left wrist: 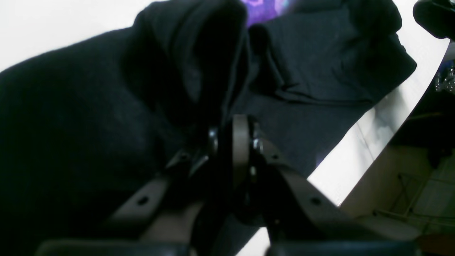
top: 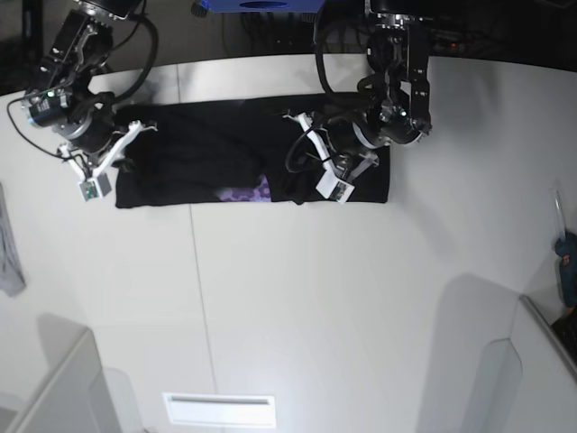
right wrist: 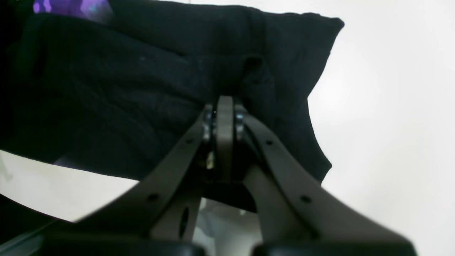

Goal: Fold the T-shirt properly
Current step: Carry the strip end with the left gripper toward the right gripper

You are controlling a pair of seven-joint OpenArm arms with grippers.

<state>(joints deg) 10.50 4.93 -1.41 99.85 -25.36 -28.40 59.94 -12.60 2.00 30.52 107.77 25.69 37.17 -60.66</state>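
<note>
1. Left gripper (left wrist: 234, 138) is clenched on a bunched fold of the T-shirt (top: 207, 162); in the left wrist view the black cloth rises in a thick ridge directly from between its closed jaws.
2. Right gripper (right wrist: 224, 113) is likewise clamped tight on the T-shirt's black cloth, which in the right wrist view puckers where it meets the closed tips, close to one corner of the garment.
3. In the base view the right gripper (top: 126, 144) sits at the end of the T-shirt nearer the left edge of the tabletop (top: 297, 298), and the left gripper (top: 311, 153) sits over the garment toward its other end, with some cloth reaching past it to the right.
4. T-shirt placement: it lies as a long dark band stretched sideways across the far part of the white tabletop, well apart from the near edge.
5. A small patch of purple print (top: 248, 192) shows along the near edge of the band, roughly midway between the two grippers; the same purple peeks out at the top of both wrist views.
6. Elsewhere the visible cloth is plain black, with soft creases and overlapping layers.
7. A grey cloth (top: 9, 262) hangs at the left edge of the tabletop, well apart from the T-shirt.
8. White camera modules ride on both wrists beside the garment.
</note>
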